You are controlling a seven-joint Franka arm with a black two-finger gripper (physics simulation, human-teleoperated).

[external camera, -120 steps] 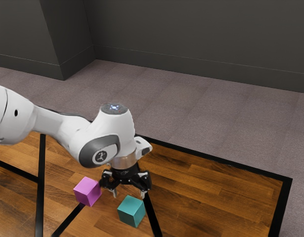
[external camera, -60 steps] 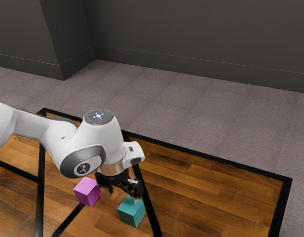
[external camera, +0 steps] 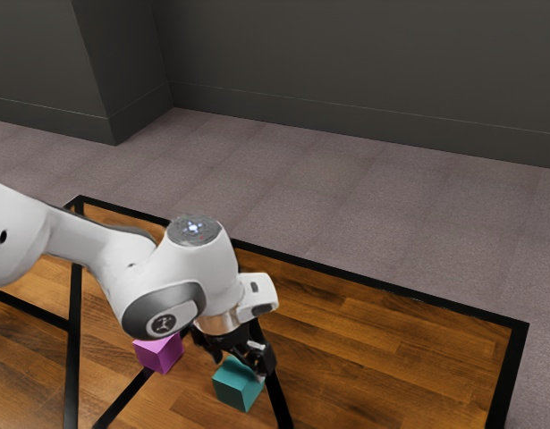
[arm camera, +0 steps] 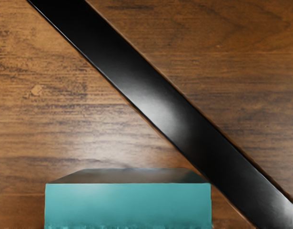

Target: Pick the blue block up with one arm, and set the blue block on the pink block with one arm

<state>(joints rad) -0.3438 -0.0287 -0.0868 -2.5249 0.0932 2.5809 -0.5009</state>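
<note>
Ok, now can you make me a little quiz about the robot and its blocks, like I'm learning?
1. True or false: the blue block is sitting on top of the pink block.
2. Which thing is the claw right over? A) the pink block B) the blue block C) a yellow cup
3. Fill in: the stripe running across the wooden table beside the blue block is ____.

Key: 1. False, both blocks sit on the table, apart from each other. 2. B. 3. Black.
</note>
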